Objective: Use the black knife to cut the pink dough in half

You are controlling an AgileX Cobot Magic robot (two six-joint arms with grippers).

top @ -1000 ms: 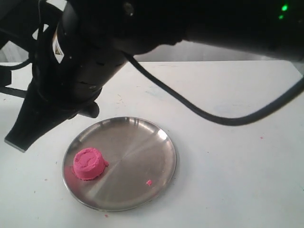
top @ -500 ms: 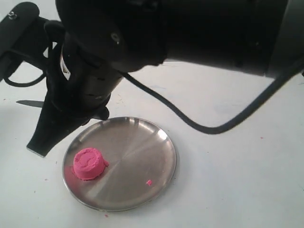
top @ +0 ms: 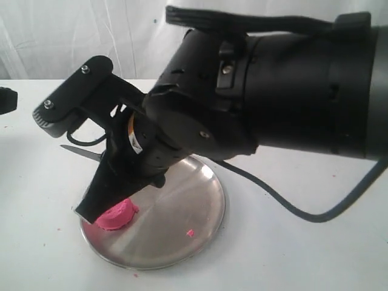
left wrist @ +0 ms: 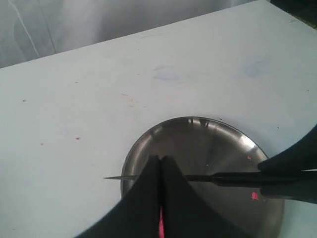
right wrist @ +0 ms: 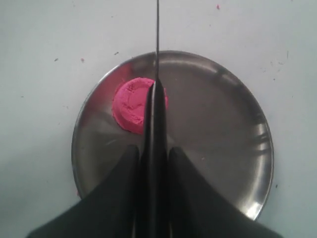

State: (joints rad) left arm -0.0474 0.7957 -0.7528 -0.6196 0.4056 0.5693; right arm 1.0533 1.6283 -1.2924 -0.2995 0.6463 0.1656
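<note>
The plate [right wrist: 218, 129] holds the dough [right wrist: 130, 105], one whole lump close to the rim, and a small pink crumb [top: 190, 232] farther across. The right gripper [right wrist: 153, 148] clamps the knife [right wrist: 156, 114] above the plate, its handle crossing in front of the dough and its blade running out past the rim (contact unclear). The left gripper [left wrist: 159, 161] faces the plate, jaws together, empty.

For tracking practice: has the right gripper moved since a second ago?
Yes. In the exterior view the right gripper moved rightward, from beside the steel plate to over its left rim.
</note>
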